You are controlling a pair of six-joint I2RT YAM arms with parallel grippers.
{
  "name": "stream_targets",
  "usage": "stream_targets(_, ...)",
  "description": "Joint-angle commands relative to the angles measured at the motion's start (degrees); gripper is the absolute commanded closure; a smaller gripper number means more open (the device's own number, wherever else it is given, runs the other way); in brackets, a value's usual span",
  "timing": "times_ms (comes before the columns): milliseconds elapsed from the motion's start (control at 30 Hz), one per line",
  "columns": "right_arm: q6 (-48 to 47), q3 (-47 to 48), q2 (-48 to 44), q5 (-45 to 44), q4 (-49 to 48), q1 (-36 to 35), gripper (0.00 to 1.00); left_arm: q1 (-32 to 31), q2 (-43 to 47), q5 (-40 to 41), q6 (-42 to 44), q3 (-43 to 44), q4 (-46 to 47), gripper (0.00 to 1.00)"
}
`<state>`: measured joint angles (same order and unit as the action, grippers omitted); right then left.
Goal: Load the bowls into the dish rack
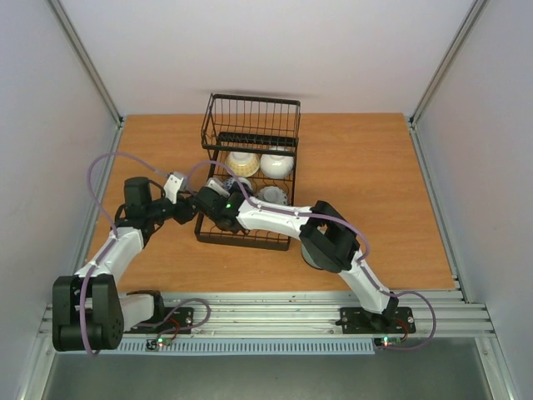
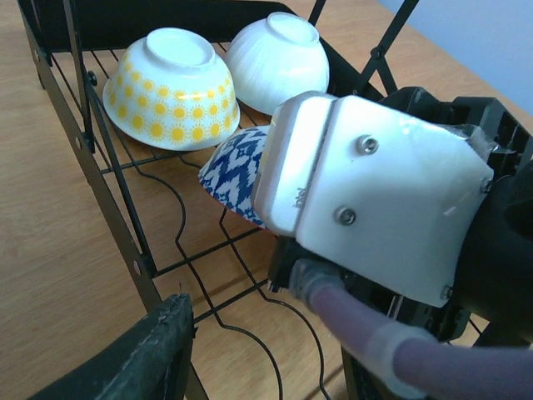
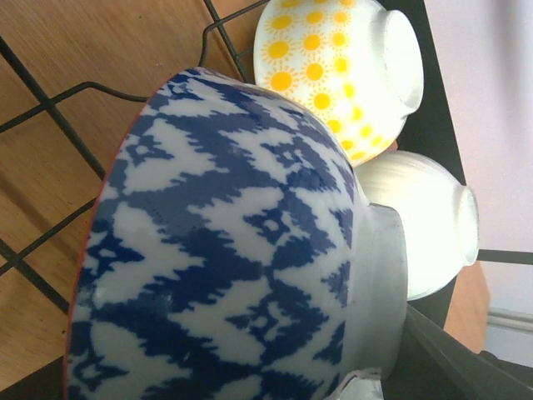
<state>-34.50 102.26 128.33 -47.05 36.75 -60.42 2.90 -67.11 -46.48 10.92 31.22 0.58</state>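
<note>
The black wire dish rack point(image 1: 250, 108) stands at the table's middle, its tall basket end at the far side. A yellow-dotted bowl point(image 1: 243, 162) and a plain white bowl point(image 1: 277, 162) lie upside down in it, with another pale bowl point(image 1: 271, 196) nearer. My right gripper point(image 1: 219, 196) reaches into the rack's near left part, shut on a blue-and-white patterned bowl point(image 3: 225, 250) held upside down, a little tilted, just above the rack wires. That bowl also shows in the left wrist view point(image 2: 233, 171). My left gripper point(image 1: 190, 210) is open and empty at the rack's left edge; both fingers show.
The right arm's wrist point(image 2: 375, 192) fills the space right in front of my left gripper. The rack's left side frame point(image 2: 108, 208) runs close beside the left finger. Bare wooden table point(image 1: 375, 183) lies right of the rack.
</note>
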Motion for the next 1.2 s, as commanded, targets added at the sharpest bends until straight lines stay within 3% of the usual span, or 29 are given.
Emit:
stream_targets(0,-5.68,1.93,3.48,-4.33,-4.05,-0.57,0.99,-0.08,0.10,-1.23,0.24,0.02,3.42,0.50)
stream_targets(300,-7.91,2.98,6.12,-3.30,-6.57,-0.49,0.95,-0.08,-0.06,-1.48,0.66,0.24,3.07,0.50)
stream_targets(400,-6.40,2.62,5.67,-0.89,-5.83,-0.48,0.83,-0.09,0.34,-1.42,0.66,0.16,3.02,0.50)
stream_targets(533,-4.01,1.38,3.98,3.19,-5.41,-0.48,0.46,-0.13,0.77,-1.58,0.85,-0.02,3.02,0.50)
stream_targets(633,-3.42,0.44,3.14,4.07,-6.02,-0.57,0.34,-0.08,0.89,-1.60,0.77,-0.02,2.98,0.50)
stream_targets(833,-2.88,-1.65,2.43,4.81,-7.32,-0.57,0.16,0.05,3.73,0.95,-0.14,-1.52,5.17,0.51)
stream_targets(1167,-0.53,-6.15,-1.71,9.95,-8.84,-0.59,0.03,0.78,5.75,7.08,-3.19,-3.23,9.06,0.52)
